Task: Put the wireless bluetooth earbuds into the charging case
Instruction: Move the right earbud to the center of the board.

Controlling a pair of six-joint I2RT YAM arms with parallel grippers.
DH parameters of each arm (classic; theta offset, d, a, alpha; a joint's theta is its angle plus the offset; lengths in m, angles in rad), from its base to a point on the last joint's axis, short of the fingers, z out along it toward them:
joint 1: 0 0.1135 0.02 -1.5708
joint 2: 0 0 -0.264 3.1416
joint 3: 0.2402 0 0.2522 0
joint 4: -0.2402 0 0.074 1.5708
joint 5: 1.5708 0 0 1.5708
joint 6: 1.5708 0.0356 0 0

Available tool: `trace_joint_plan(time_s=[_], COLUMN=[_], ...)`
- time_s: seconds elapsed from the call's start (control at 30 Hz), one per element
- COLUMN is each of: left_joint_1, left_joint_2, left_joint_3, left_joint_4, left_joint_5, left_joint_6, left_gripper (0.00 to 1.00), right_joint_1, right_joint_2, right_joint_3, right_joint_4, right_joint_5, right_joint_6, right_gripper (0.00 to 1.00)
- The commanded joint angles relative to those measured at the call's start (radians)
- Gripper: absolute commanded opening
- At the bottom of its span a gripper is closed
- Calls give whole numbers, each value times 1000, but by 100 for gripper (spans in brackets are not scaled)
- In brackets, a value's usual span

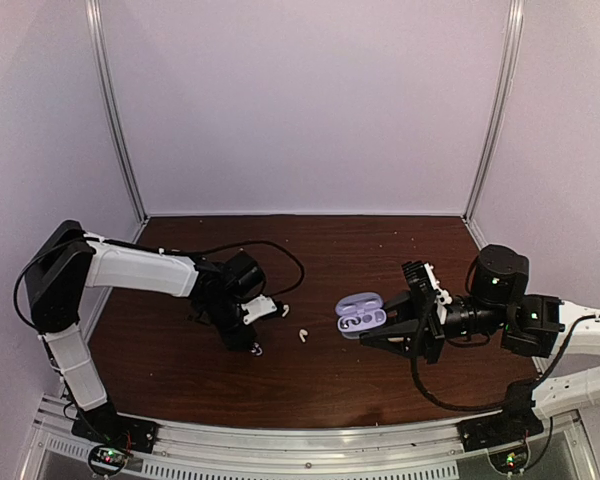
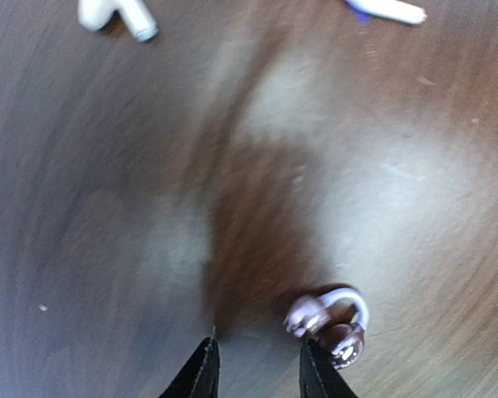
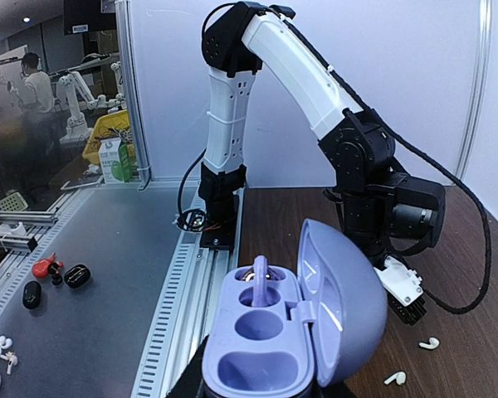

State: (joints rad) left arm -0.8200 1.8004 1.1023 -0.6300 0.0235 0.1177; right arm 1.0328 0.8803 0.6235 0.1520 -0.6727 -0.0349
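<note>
My right gripper (image 1: 382, 326) is shut on the lilac charging case (image 3: 292, 333), which it holds open above the table with the lid (image 3: 342, 308) swung to the back. One bluish-purple earbud (image 3: 261, 279) sits in the case's far slot, and the near slots are hollow. Another bluish-purple earbud (image 2: 330, 322) lies on the brown table, touching the outer tip of one finger of my left gripper (image 2: 259, 370). That gripper is open low over the wood with nothing between its fingers. Two white earbuds (image 1: 303, 335) (image 1: 284, 310) lie between the arms.
A white earbud (image 2: 116, 16) shows at the top left of the left wrist view. The aluminium rail (image 1: 310, 440) runs along the table's near edge. White walls close the back and sides. A black cable (image 1: 280, 250) loops behind the left arm.
</note>
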Motion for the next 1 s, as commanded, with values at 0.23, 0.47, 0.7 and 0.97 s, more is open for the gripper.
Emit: trace_joint_plan(time_s=[0.23,0.47,0.7,0.97], left_joint_1=[-58,-62,-59,-59], left_joint_2=[75,70,11,60], left_joint_3=[93,133,143,128], left_joint_4=[6,6,13,-5], left_joint_5=[161,259,192,153], left_joint_6=[-44,-50,-15,22], left_gripper=[39,40,38,31], right_joint_1=[5,4,3,4], right_joint_2=[-3,6,12,4], right_joint_3=[1,7,7,4], right_joint_4=[21,16,17,13], right_joint_5=[15,18,19,25], right_joint_6=[18,17,16,24], right_gripper=[0,0,0,0])
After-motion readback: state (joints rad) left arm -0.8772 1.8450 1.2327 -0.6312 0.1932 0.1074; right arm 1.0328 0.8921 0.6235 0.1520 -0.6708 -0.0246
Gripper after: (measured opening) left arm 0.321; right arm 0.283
